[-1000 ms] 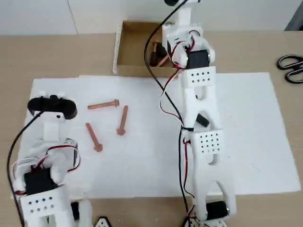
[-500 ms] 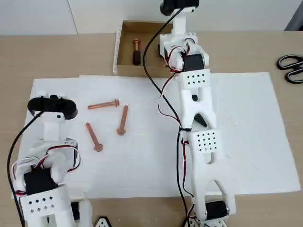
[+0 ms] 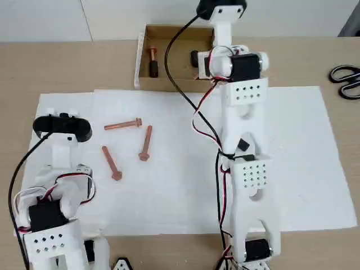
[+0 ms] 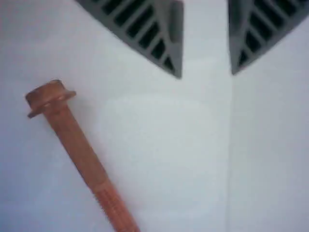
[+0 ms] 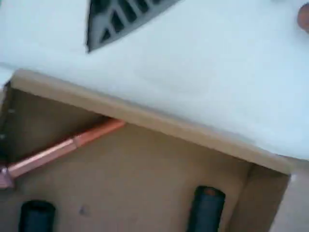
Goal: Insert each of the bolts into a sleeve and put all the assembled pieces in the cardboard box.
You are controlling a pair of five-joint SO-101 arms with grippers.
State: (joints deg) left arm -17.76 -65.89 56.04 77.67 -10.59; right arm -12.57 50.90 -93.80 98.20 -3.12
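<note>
Three loose bolts lie flat on the white sheet (image 3: 292, 169) covering the worktop (image 3: 67, 62). The upper bolt (image 3: 122, 125) runs crosswise, head toward the right arm (image 3: 244, 140). The middle bolt (image 3: 146, 143) runs nearly front to back, head toward the arm bases. The lower bolt (image 3: 111, 163) lies slantwise, head also toward the bases.

In the cardboard box (image 3: 169, 84) at the sheet's far edge we see an assembled piece (image 3: 153, 62) lying front to back, with its copper head toward the far wall and its black sleeve at the near end.

The right arm is stretched straight out across the sheet, with the right gripper (image 3: 207, 56) over the box; we cannot tell whether it is spread or closed. Its wrist view shows a boxed bolt (image 5: 63, 147) slanting to a wall and two dark sleeves (image 5: 206, 208).

The left arm (image 3: 50, 214) sits folded near its base. The left gripper (image 4: 205, 72) is spread above the sheet, holding nothing, with a slanting bolt (image 4: 72, 145) just beside it.
</note>
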